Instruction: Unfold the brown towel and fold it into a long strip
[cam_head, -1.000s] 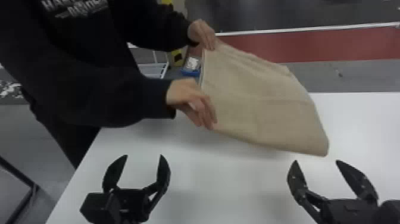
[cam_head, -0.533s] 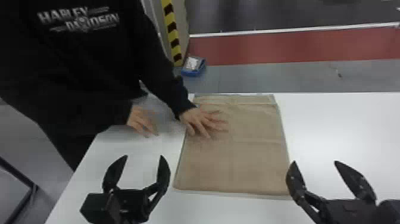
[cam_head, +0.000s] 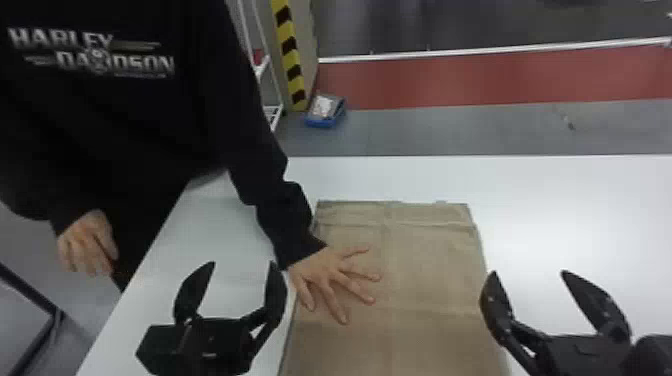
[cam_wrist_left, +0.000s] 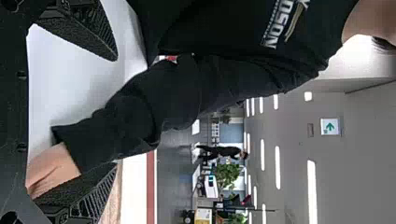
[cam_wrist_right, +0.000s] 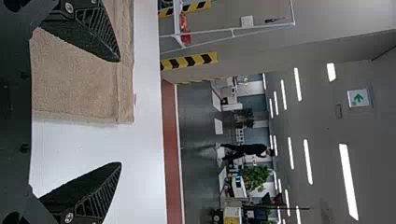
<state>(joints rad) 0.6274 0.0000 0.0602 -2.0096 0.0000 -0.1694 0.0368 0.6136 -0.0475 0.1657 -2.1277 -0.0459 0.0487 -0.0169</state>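
Observation:
The brown towel (cam_head: 430, 280) lies flat on the white table, a folded rectangle with creases, between the two grippers, and a person's hand presses on its left part. My left gripper (cam_head: 242, 267) stands open to the left of the towel, nothing between its fingers. Right of the towel my right gripper (cam_head: 527, 275) is open as well. In the left wrist view the person's sleeve and hand cross in front of the left gripper (cam_wrist_left: 116, 114). The right wrist view has the towel (cam_wrist_right: 79, 79) beside one finger of the open right gripper (cam_wrist_right: 120, 112).
The person stands at the left edge of the white table (cam_head: 565, 200), one arm reaching over it between the left gripper and the towel. Their other hand hangs beside the table. A blue box (cam_head: 325, 111) sits on the floor beyond the far edge.
The person has lowered the towel from the air onto the table and slid it nearer the grippers; one hand has drawn back to the left. Both grippers have kept still.

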